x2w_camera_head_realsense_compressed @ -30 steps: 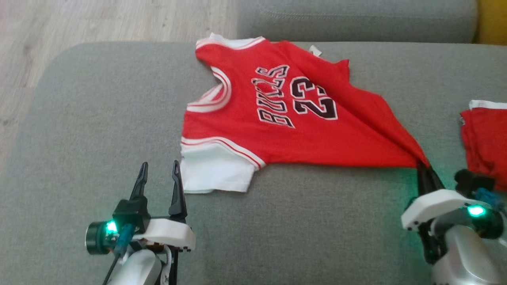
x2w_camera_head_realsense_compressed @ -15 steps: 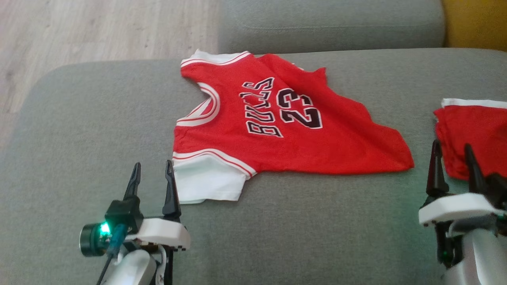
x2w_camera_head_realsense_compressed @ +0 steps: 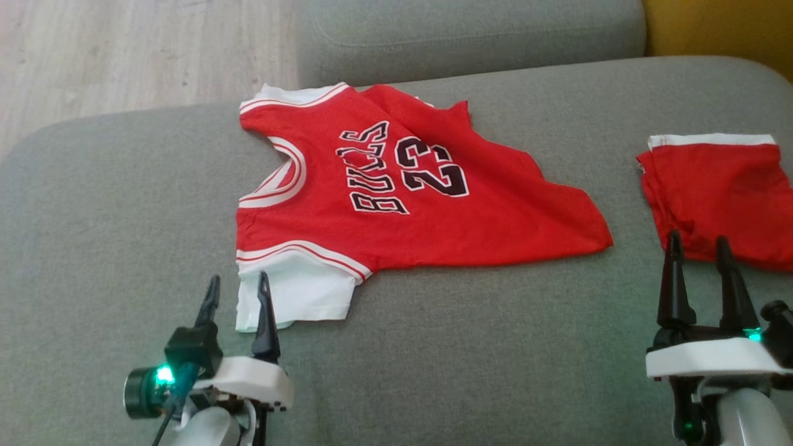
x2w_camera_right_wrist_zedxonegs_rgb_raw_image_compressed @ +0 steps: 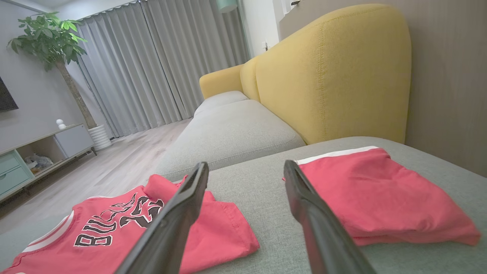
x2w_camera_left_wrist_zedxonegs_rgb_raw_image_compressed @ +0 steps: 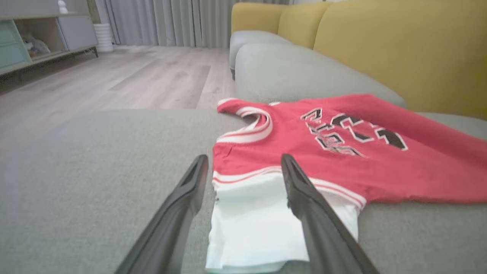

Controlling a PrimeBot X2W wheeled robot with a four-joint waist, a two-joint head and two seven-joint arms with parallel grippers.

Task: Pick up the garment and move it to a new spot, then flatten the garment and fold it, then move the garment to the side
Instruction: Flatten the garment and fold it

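Jaws stand apart and empty on left gripper (x2w_camera_head_realsense_compressed: 238, 280) and right gripper (x2w_camera_head_realsense_compressed: 697, 240). The Bulls jersey (x2w_camera_head_realsense_compressed: 396, 198) looks light and limp, best pinched at its near white sleeve (x2w_camera_head_realsense_compressed: 291, 297) and right hem corner (x2w_camera_head_realsense_compressed: 595, 238).

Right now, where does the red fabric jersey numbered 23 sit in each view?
Head view: red jersey, centre.
Left wrist view: right of centre.
Right wrist view: lower left corner.
Shared landmark: yellow upholstered sofa backrest, beyond it.

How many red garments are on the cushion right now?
2. The Bulls jersey lies spread in the middle, ahead of the left gripper; a folded red garment sits to its right, beyond the right gripper. Anything under them would be hidden.
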